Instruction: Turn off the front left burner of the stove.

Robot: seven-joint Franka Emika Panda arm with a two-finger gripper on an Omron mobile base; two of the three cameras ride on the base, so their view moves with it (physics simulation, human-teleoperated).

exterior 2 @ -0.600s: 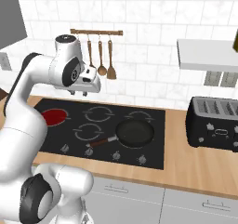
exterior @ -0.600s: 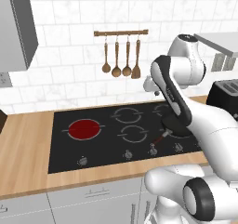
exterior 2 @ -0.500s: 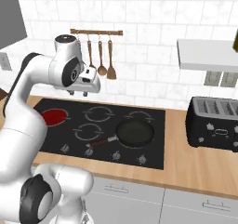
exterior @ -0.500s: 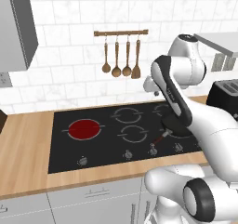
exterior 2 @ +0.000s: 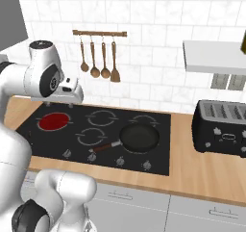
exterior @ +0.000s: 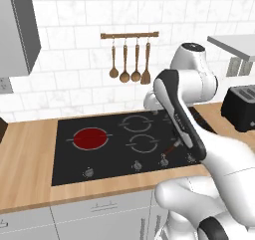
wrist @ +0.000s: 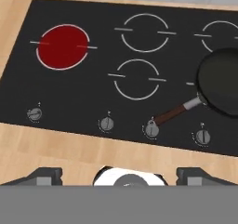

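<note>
End effector (wrist: 119,174) fingertips sit wide apart, open, over the stove (wrist: 93,102), pan (wrist: 223,81) cut off.

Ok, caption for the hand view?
Glowing red left burner on flat black glass stove, dark round frying pan at right.

Glossy white arm (exterior: 185,122) with rounded links, dark joint bands and grey caps.

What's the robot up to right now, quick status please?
Gripper open, hanging high above the stove, touching nothing. Left burner glowing red, not off yet. Knob row in plain view; frying pan off at the far side, not in the way.
</note>
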